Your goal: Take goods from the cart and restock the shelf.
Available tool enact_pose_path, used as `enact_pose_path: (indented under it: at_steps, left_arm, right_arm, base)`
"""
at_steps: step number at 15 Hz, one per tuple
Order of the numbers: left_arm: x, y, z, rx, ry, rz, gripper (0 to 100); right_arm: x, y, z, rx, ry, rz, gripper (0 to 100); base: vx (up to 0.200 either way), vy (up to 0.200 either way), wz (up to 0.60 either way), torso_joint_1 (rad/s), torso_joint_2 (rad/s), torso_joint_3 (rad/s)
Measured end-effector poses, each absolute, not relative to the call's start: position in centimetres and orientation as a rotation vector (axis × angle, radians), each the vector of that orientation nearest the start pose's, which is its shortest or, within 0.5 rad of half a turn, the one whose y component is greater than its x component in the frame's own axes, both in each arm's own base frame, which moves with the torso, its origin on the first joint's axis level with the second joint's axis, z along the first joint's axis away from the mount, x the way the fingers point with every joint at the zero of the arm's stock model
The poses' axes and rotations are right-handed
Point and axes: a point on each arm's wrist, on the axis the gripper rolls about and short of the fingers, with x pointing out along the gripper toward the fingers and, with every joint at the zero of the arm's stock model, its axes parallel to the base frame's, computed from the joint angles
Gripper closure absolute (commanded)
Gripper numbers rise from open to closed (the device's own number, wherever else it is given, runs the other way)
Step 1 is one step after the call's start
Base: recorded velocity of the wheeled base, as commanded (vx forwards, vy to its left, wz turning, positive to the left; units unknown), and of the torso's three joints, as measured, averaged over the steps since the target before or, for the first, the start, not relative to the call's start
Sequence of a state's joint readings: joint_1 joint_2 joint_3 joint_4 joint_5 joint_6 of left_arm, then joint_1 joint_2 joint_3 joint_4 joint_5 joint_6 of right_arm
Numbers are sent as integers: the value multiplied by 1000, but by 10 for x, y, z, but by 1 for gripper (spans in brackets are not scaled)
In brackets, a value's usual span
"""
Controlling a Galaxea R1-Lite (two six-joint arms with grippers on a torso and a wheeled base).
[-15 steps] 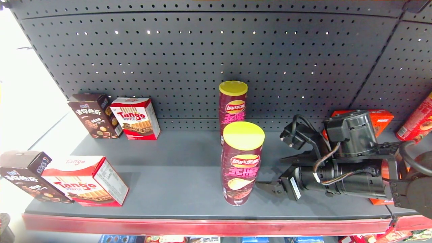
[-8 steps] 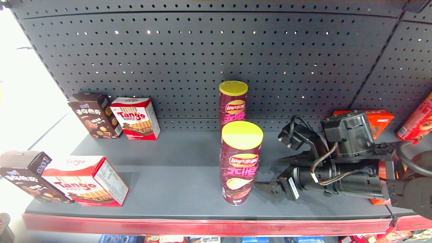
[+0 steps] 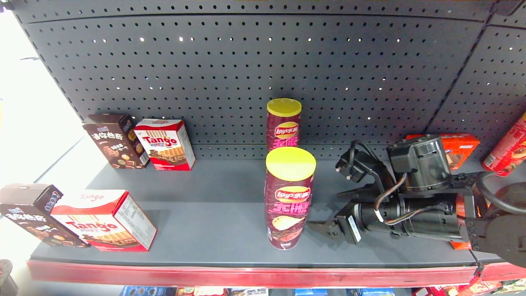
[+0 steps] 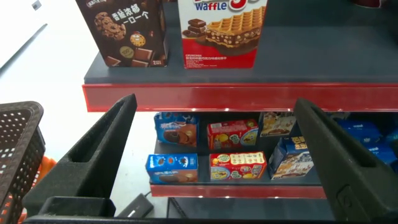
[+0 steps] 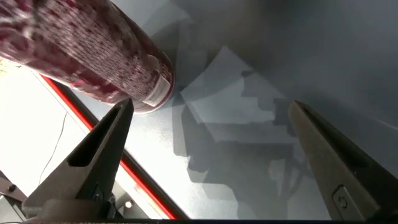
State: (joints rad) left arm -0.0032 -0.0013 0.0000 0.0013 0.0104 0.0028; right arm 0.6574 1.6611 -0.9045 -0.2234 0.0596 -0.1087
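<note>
Right gripper [image 3: 326,210] is seen lying on its side just above the shelf [image 3: 205,205], with its two fingers spread wide apart and nothing held between them. It is pointed at the front chip can [image 3: 289,197], which is stood upright near the shelf's front edge, to the gripper's left. The lower finger's tip is brought very close to the can's base; whether it touches cannot be told. In the right wrist view the can's base [image 5: 146,87] is seen beside one finger, outside the gap.

A second chip can [image 3: 283,123] of the same kind is stood directly behind the first, against the pegboard back [image 3: 246,74]. At the shelf's left, a dark cookie box [image 3: 115,139] and a wafer box [image 3: 166,144] are set side by side at the back, and another dark cookie box [image 3: 31,213] and wafer box [image 3: 104,220] are placed in front of them by the red edge strip [image 3: 246,276]. An orange box [image 3: 462,146] is partly hidden behind the right arm, and a red can [image 3: 507,148] is seen at the far right.

The left gripper [image 4: 211,149] is held lower, in front of the shelf's left end, with its fingers likewise parted and empty. Past it, small packs [image 4: 231,134] are seen on a lower shelf, and a dark mesh basket [image 4: 18,149] is seen off to one side.
</note>
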Motion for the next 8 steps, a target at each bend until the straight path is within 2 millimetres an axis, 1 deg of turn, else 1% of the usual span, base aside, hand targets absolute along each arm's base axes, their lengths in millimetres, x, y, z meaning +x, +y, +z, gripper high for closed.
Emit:
enact_pose_path:
  at_steps: [2,4,5,6,8]
  left_arm:
    - [-23,0,75,3,0,7,0]
    - [-23,0,75,3,0,7,0]
    - [-23,0,75,3,0,7,0]
    - [-23,0,75,4,0,8,0]
    - [-23,0,75,4,0,7,0]
  right_arm:
    - [231,172,186,-247,471,704,0]
    - [230,153,197,-225,439,654,0]
    - [228,141,204,-211,418,618,0]
    - [223,123,213,-191,386,568,0]
    - [206,85,228,-156,324,452,0]
  base:
    - [0,0,0,0,0,0]
    - [0,0,0,0,0,0]
    - [0,0,0,0,0,0]
    - [0,0,0,0,0,0]
    - [0,0,0,0,0,0]
